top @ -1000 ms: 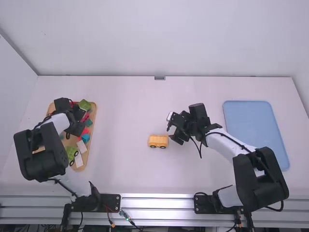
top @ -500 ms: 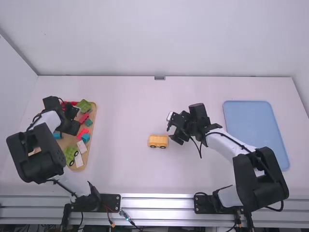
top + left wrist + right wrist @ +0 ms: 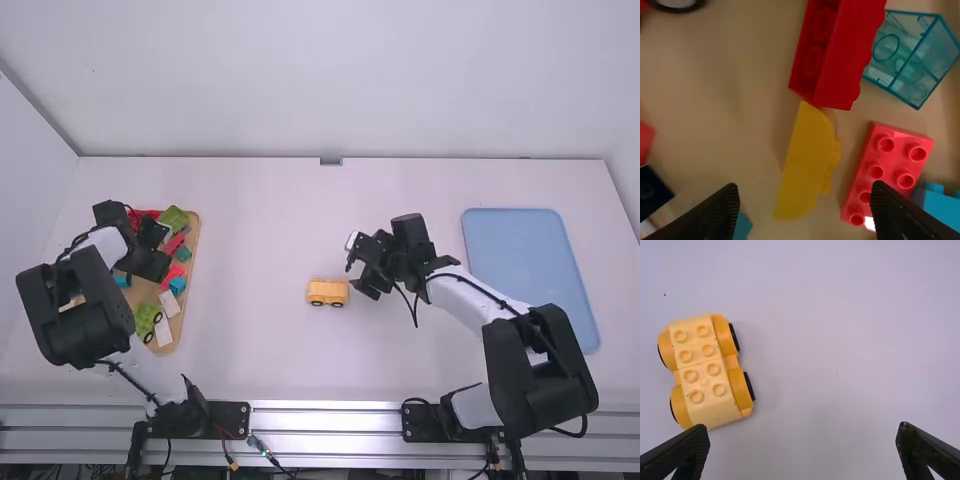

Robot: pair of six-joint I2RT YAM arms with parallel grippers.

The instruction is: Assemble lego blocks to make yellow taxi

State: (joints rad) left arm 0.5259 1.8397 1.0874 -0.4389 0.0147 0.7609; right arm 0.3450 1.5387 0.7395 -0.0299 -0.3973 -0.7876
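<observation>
My left gripper is over the wooden tray at the table's left. In the left wrist view that gripper is open, and a yellow curved block lies on the tray between its fingers, touching neither. A red block is against or close to one end of the yellow block. The yellow wheeled base stands upright mid-table, with my right gripper to its right. In the right wrist view, the yellow base shows studs on top, and the right gripper is open, holding nothing.
The wooden tray holds several blocks: a green one, a teal clear box, a red studded brick and a blue brick among them. A blue tray lies at the right.
My left gripper shifted leftward over the tray, then turned slightly. The right arm and the yellow base stayed in place.
</observation>
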